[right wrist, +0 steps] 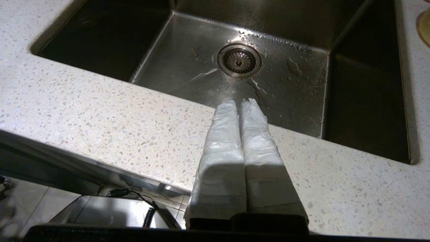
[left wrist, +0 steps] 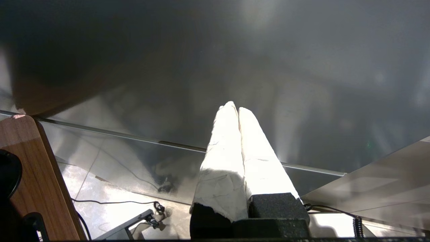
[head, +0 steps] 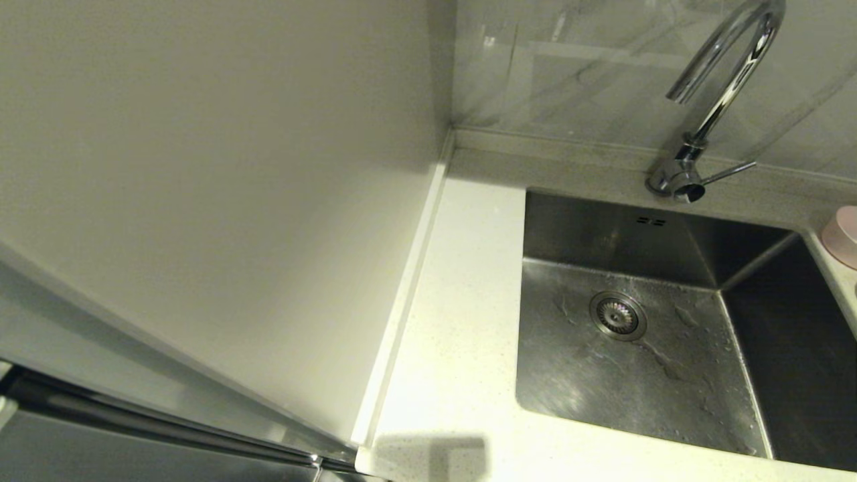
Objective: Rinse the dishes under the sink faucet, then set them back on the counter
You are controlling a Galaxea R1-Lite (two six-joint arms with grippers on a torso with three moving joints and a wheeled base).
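The steel sink (head: 643, 375) holds only its drain strainer (head: 617, 315) and water streaks. Behind it rises the chrome faucet (head: 720, 100) with its side lever (head: 730, 171); no water runs. A pale pink bowl (head: 842, 235) peeks in on the counter right of the basin. A yellow bowl (right wrist: 424, 27) shows at the edge of the right wrist view. The grey-blue bowl is out of view. My right gripper (right wrist: 240, 102) is shut and empty above the counter (right wrist: 100, 111) at the sink's front edge. My left gripper (left wrist: 235, 107) is shut and empty, low beside a grey panel.
An off-white vertical panel (head: 201, 201) walls the counter strip (head: 462, 321) left of the sink. A metal bar handle (head: 167, 428) runs below it. A wooden panel (left wrist: 33, 174) and floor cables (left wrist: 158, 205) lie near the left arm.
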